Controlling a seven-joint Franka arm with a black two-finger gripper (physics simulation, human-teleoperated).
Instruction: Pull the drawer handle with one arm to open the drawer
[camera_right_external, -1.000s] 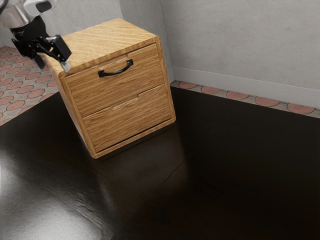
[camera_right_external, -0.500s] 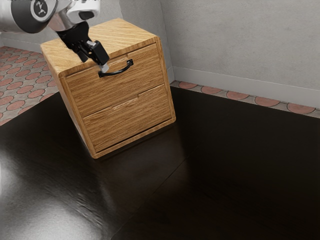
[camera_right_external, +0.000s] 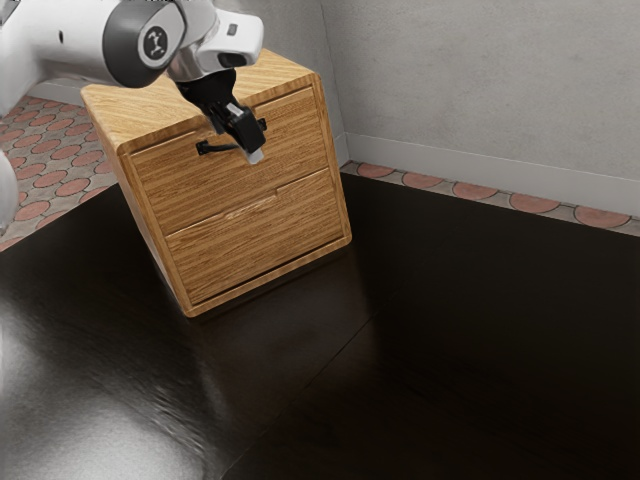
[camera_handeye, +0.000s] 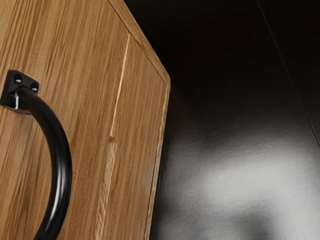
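A wooden cabinet (camera_right_external: 240, 215) stands on a dark, shiny table (camera_right_external: 450, 330). The cabinet has two drawers in its front. The top drawer (camera_right_external: 290, 150) has a black curved handle (camera_right_external: 207, 147) near the cabinet's top edge. The lower drawer (camera_right_external: 260, 235) sits under it, close to the cabinet's bottom. The top drawer's front lies flat with the cabinet's front, so it looks closed.

The white arm (camera_right_external: 150, 40) reaches over the cabinet's top. Its black gripper (camera_right_external: 252, 152) hangs down in front of the cabinet, right at the handle. It covers the middle of the handle, and both ends show, one on each side of it. The gripper is small and dark against the dark handle, so I cannot tell if it is open or closed, or if it has hold of the handle.

From the hand's camera, the handle (camera_handeye: 57, 155) is very close. It bends out from the drawer front (camera_handeye: 90, 75) and joins it at a small black plate (camera_handeye: 20, 85) with screws. The cabinet's side edge (camera_handeye: 159, 150) is just past the drawer front, and the table (camera_handeye: 240, 125) shines beyond the cabinet.

A gray wall (camera_right_external: 480, 70) stands behind the cabinet.
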